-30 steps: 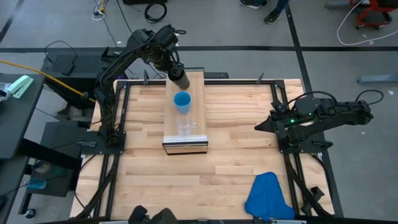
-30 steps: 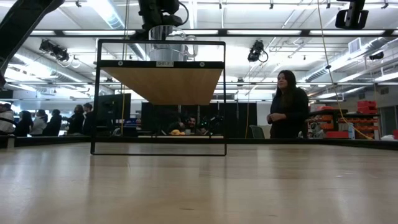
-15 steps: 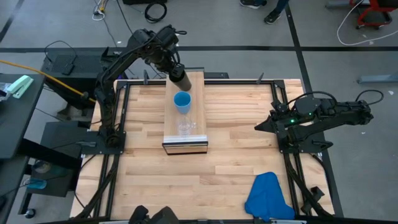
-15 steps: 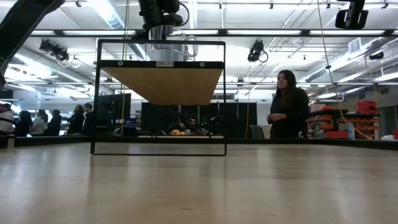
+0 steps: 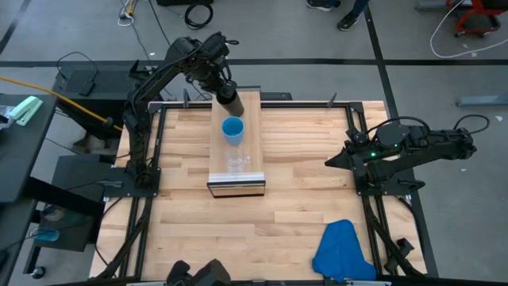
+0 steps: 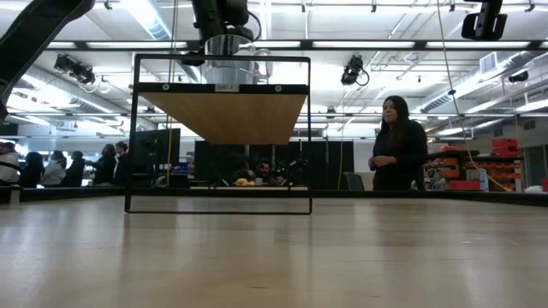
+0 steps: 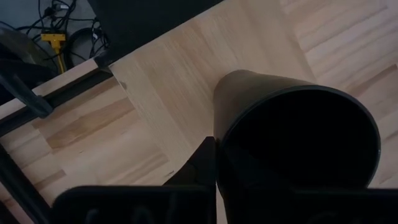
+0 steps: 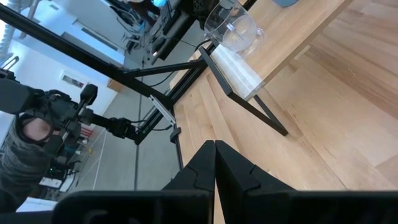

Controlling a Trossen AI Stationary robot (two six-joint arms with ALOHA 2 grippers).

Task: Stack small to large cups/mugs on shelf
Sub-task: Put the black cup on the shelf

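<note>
Currently the black cup (image 5: 230, 102) is pinched by the left tool (image 5: 223, 92) over the shelf's (image 5: 250, 119) far end, behind the blue cup (image 5: 232, 129) and glass mug (image 5: 236, 161). The right tool (image 8: 215, 163) is pressed together beside the counter (image 5: 302, 214).

The black cup (image 7: 292, 149) hides the left tool's (image 7: 214, 177) far finger.

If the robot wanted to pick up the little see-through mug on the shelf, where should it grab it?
Probably by the rim, coming straight down from above. The glass mug stands upright with its mouth open, near the shelf's front end. The blue cup stands close behind it, so a sideways reach from there looks crowded. Its handle is too hard to make out to aim for.
</note>
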